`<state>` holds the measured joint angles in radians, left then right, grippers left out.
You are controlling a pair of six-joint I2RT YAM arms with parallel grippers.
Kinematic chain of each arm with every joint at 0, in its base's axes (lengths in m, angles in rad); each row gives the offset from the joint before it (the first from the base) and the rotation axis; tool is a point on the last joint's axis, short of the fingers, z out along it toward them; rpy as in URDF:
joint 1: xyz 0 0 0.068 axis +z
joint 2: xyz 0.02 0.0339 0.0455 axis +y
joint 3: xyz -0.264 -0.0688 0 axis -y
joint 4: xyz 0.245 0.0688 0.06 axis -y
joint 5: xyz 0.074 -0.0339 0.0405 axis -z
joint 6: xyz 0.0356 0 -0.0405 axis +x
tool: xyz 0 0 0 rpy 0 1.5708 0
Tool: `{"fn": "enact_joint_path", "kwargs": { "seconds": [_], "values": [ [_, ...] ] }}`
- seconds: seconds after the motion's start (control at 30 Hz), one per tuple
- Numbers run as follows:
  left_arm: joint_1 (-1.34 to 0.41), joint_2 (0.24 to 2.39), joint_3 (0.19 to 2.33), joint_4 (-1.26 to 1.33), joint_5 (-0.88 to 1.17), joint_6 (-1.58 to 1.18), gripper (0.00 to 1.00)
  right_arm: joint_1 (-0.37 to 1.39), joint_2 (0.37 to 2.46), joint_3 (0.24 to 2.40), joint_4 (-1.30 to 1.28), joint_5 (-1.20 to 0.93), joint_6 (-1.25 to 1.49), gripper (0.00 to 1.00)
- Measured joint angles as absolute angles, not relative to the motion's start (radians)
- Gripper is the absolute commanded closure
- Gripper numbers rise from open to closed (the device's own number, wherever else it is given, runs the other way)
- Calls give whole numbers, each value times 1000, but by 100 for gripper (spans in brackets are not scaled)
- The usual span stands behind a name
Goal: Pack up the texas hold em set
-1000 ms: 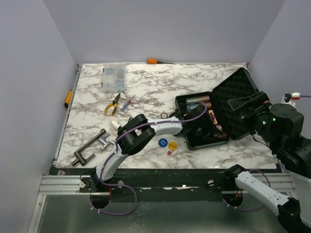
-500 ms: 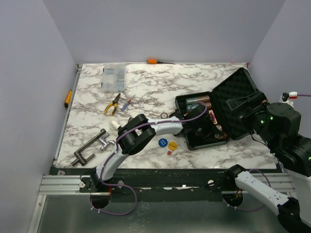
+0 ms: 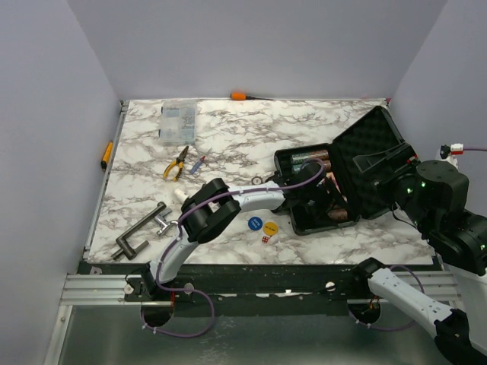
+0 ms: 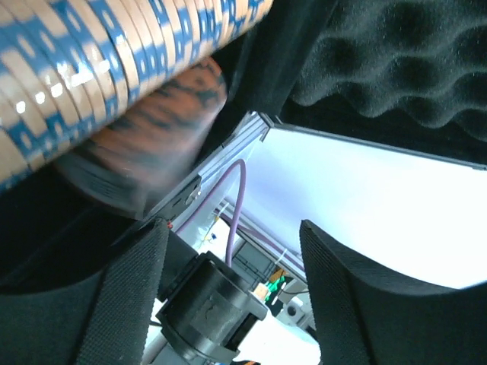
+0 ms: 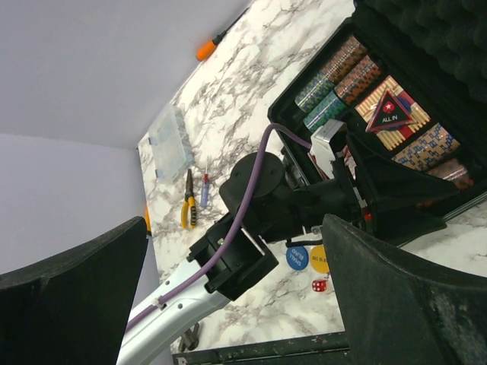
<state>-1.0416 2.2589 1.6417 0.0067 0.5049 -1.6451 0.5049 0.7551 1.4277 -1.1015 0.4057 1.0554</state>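
The black case (image 3: 304, 225) lies open at the right of the table, its foam lid (image 3: 377, 152) leaning back. Rows of chips (image 5: 358, 76) and a red "ALL IN" triangle (image 5: 388, 110) sit in it. My left gripper (image 3: 313, 199) is down inside the case, open with nothing between its fingers (image 4: 232, 236). Just above its left finger lies a blurred brown chip stack (image 4: 144, 137), beside a tan-and-blue stack (image 4: 114, 61). On the marble in front of the case lie a blue disc (image 3: 255, 223), a yellow disc (image 3: 270, 226) and a red die (image 3: 265, 239). My right gripper (image 5: 232, 251) hangs wide open above the lid.
A clear parts box (image 3: 177, 122) stands at the back left, with yellow-handled pliers (image 3: 176, 163) and a small screwdriver (image 3: 198, 163) nearer. An orange-handled screwdriver (image 3: 242, 96) lies along the back edge. A metal clamp (image 3: 141, 236) sits at the front left.
The left gripper has shifted slightly inside the case and its jaws stand wider apart. The right arm has barely moved.
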Motion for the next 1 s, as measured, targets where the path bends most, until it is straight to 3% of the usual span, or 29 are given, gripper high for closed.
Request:
{"fn": "enact_joint_path", "kwargs": {
  "seconds": [0.37, 0.73, 1.0],
  "values": [
    [-1040, 2178, 1559, -57, 524, -1575, 26, 505, 745, 1425, -1101, 403, 1057, 0],
    [-1023, 2096, 1560, -213, 476, -1458, 62, 505, 735, 1425, -1101, 403, 1058, 0],
    [-1021, 2094, 1563, -283, 425, -1426, 69, 505, 719, 1411, -1102, 403, 1072, 0]
  ]
}}
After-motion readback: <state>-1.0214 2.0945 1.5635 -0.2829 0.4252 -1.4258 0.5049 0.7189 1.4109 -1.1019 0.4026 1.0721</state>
